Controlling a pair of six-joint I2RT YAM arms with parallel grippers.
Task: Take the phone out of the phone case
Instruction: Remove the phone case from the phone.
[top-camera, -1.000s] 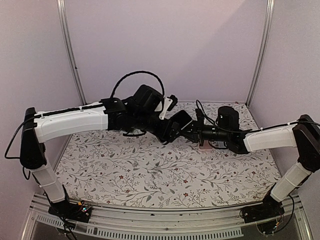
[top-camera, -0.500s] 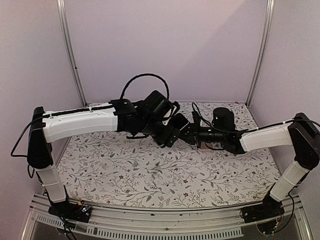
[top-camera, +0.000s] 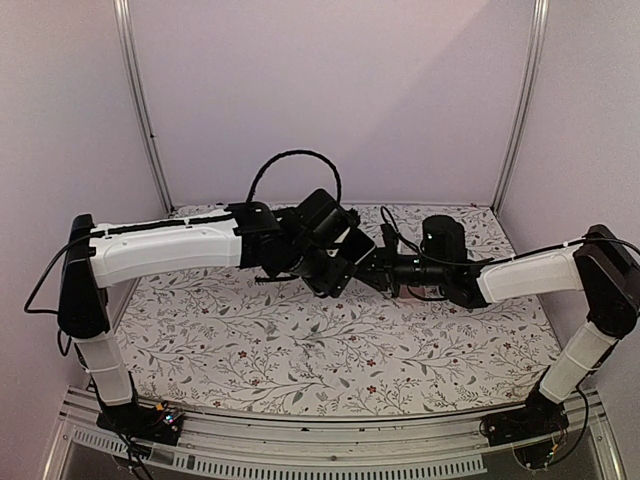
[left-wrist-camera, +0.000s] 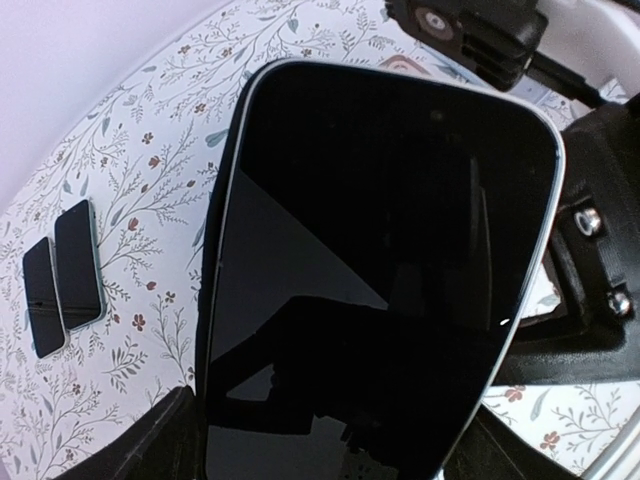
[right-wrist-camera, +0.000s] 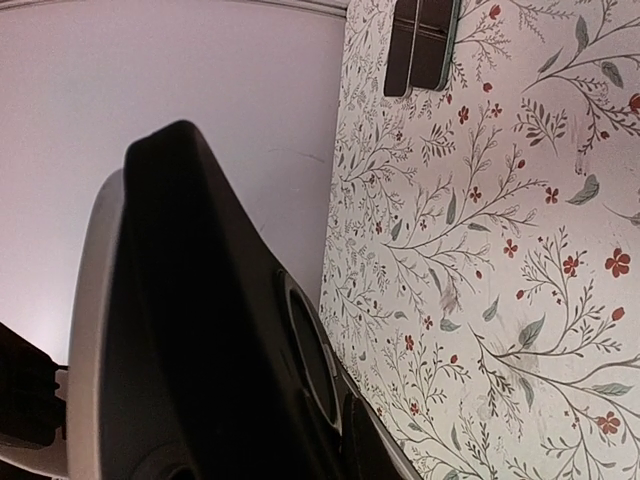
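The phone (left-wrist-camera: 380, 270) hangs in the air at the middle of the top view, above the worktop (top-camera: 300, 350) and right between my two arms. My left gripper (top-camera: 335, 262) comes at it from the left of the frame and my right gripper (top-camera: 385, 268) from the right, so both are at it.

In the left wrist view the glass faces my camera and fills most of the frame. Its long axis runs from the bottom edge up toward the upper right. My left fingers show as dark shapes at the lower left and lower right, wide apart with the phone's width between them. Whether they press its sides I cannot tell.

My right gripper is closed down. Since the phone is aloft, I judge it pinches the phone case (right-wrist-camera: 200, 330) at the edge, though the contact itself is hidden.

The phone is a dark, glossy slab with a thin pale rim and rounded corners. The case is matte black: a narrow strip along the left side in the left wrist view, and a back with a round camera cutout in the right wrist view. The phone sits in it, not yet out.
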